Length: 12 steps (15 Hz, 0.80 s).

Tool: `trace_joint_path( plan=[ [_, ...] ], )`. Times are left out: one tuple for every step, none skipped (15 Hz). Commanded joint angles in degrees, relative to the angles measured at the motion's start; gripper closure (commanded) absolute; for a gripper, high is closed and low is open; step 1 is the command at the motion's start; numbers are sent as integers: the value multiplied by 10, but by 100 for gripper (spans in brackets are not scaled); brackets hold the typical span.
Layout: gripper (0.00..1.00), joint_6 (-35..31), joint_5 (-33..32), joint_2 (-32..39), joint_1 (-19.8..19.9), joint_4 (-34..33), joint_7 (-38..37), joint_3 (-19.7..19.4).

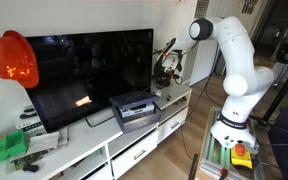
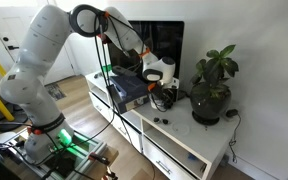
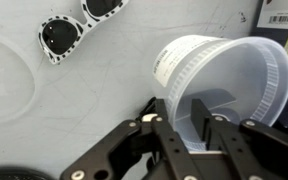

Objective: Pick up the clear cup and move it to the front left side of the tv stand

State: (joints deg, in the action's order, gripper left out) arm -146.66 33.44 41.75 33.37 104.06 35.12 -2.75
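Note:
The clear cup (image 3: 224, 70) fills the right of the wrist view, its mouth turned toward the camera, on the white top of the tv stand (image 3: 24, 110). My gripper (image 3: 181, 120) straddles the cup's near wall, one finger inside and one outside, and is closing on it. In both exterior views the gripper (image 1: 165, 68) (image 2: 162, 90) is low over the end of the tv stand (image 1: 134, 145) (image 2: 184, 150) beside the television. The cup itself is hard to make out there.
The big black television (image 1: 89, 65) and a grey box device (image 1: 134, 108) (image 2: 129, 88) stand on the cabinet. A dark plant pot (image 2: 210, 103) is close beside the gripper. White-framed sunglasses (image 3: 74, 25) lie near the cup. A red helmet-like object (image 1: 12, 58) is at the far end.

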Motion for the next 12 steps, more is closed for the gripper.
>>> trace_joint_path(
  plan=[
    [98, -8, -35, 12, 4, -13, -26, 4],
    [99, -10, -43, 13, 4, -13, -31, 3],
    [100, -8, -53, 11, 3, -11, -38, 2],
    [100, -7, -63, 9, 3, -9, -47, 1],
    [100, -5, -74, 1, 0, -2, -56, -1],
    [99, 1, -84, -10, -1, 6, -66, -2],
    [99, 3, -93, -28, -4, 20, -76, -3],
    [99, 1, -101, -46, -5, 35, -81, -3],
    [99, 7, -108, -75, -8, 57, -86, -3],
    [99, 5, -115, -103, -13, 79, -90, -6],
    [99, 8, -123, -129, -18, 95, -94, -9],
    [99, 25, -129, -157, -22, 111, -95, -9]
  ],
)
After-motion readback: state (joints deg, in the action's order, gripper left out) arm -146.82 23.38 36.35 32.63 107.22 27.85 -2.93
